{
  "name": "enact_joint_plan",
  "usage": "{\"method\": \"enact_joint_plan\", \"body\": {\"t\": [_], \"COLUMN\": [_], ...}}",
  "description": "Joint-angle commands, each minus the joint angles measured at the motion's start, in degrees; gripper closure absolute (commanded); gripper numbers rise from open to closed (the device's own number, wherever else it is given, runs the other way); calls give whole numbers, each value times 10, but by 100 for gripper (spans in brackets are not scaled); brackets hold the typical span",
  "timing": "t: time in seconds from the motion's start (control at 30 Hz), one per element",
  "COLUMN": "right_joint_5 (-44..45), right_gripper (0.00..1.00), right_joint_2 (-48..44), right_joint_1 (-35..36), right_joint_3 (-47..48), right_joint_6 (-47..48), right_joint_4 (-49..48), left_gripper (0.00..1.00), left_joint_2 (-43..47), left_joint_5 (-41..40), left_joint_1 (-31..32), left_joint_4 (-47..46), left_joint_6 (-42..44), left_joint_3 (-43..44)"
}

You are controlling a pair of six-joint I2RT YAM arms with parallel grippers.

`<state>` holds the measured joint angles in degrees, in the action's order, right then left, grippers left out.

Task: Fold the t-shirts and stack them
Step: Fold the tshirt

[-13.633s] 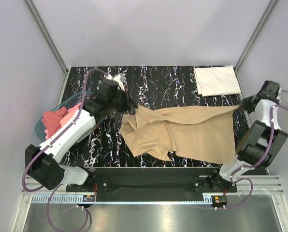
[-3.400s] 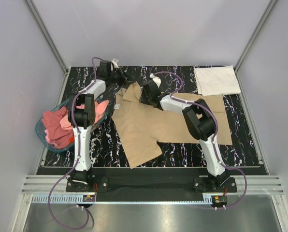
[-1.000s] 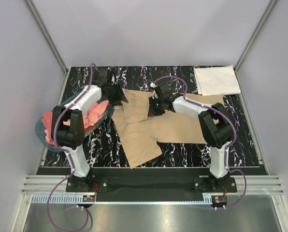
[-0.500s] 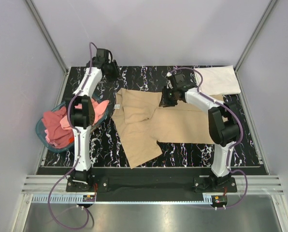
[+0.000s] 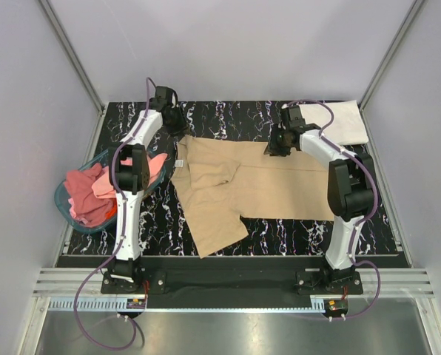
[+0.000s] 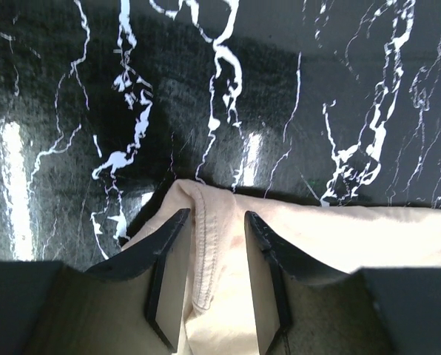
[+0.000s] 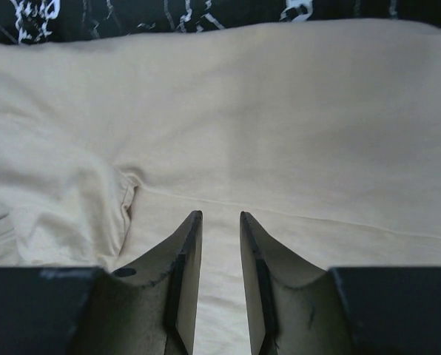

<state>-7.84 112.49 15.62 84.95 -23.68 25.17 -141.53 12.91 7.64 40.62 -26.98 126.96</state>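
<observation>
From above, the tan short-sleeved cotton t-shirt [image 5: 280,188] is lying spread on the black white-veined marbled table [image 5: 228,118], about as flat and wide along its far edge as a second ago. The left gripper [image 5: 180,129] is now standing at its far left corner, and the right gripper [image 5: 274,147] has moved further right along that edge. A folded white t-shirt [image 5: 339,122] is lying at the far right corner. Pink t-shirts [image 5: 83,196] are filling the translucent blue plastic basket [image 5: 60,198].

In the left wrist view, the left gripper [image 6: 215,218] is standing released, its fingers apart on either side of the hem.

In the right wrist view, the right gripper [image 7: 220,216] is hovering over the cloth, released and grasping nothing.
</observation>
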Motion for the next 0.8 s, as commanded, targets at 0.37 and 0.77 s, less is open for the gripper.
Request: {"method": "enact_joint_plan", "body": {"t": [0.37, 0.77], "right_joint_5": [26, 30], "right_gripper": [67, 67], "right_joint_2": [-17, -1], "right_joint_1": [-60, -82], "right_joint_3": [-13, -18], "right_joint_6": [-14, -22], "right_joint_4": [-19, -28], "left_gripper": [66, 76], "left_joint_2": [-17, -35], "left_joint_5": [11, 25], "left_joint_1": [-9, -10], "left_joint_4": [-58, -79], "left_joint_6": [-18, -25], "left_joint_3": [-3, -5]}}
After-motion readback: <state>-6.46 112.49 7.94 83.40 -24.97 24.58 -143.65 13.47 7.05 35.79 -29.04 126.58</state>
